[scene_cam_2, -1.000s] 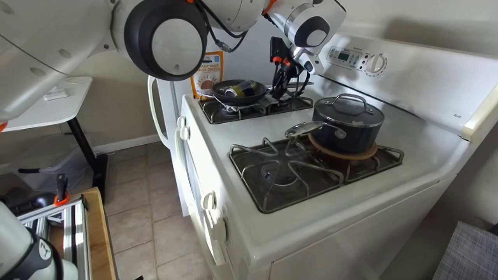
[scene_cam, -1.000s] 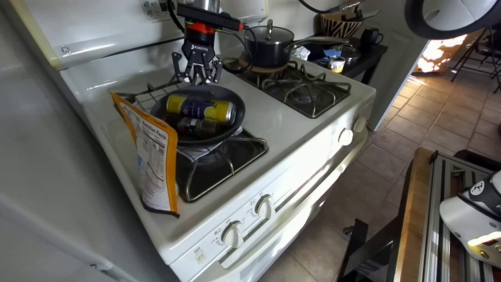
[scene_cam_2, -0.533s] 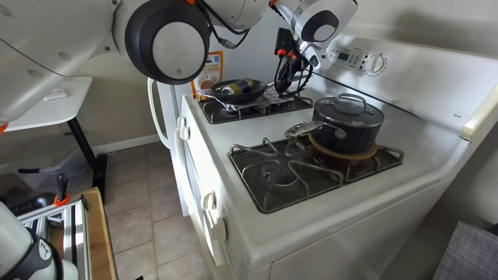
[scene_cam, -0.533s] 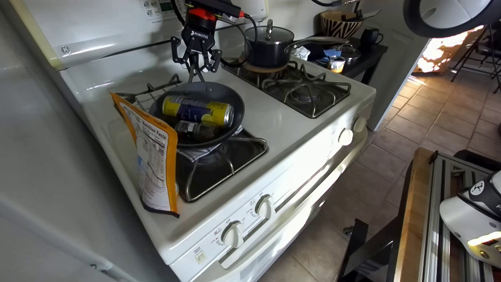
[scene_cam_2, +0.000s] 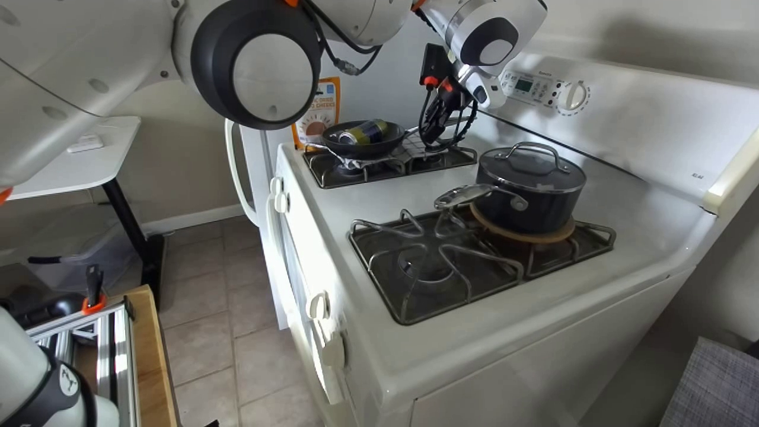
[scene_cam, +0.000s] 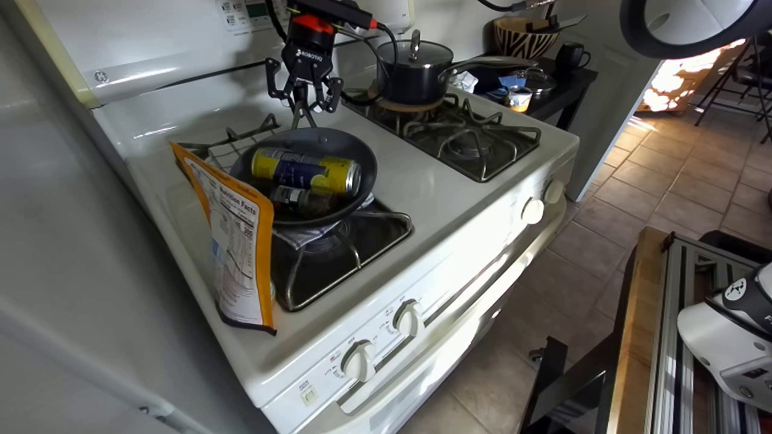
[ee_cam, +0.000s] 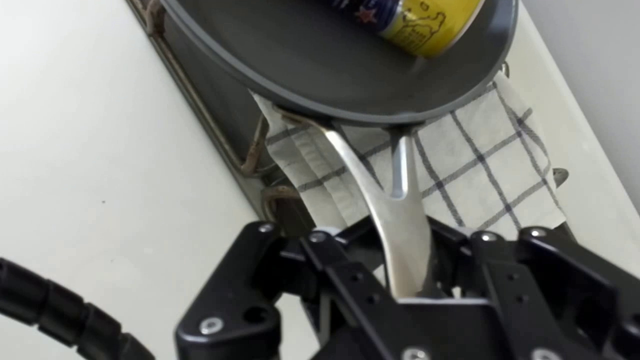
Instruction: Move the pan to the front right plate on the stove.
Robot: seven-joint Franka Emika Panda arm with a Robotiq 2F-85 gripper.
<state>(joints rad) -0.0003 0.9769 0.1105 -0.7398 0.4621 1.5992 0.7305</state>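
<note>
Closed tight, the tool (ee_cam: 407, 242) holds the pan (scene_cam: 325, 141) by its handle (ee_cam: 402, 215); slow, level travel to the front right plate (scene_cam_2: 426, 264) should keep can (scene_cam: 304, 171) and jar (scene_cam: 301, 201) aboard.

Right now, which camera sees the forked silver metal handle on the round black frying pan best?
The wrist view: the handle is big and close there, with its fork clear. In both exterior views it looks thin and small, partly hidden by the black jointed gripper.
</note>
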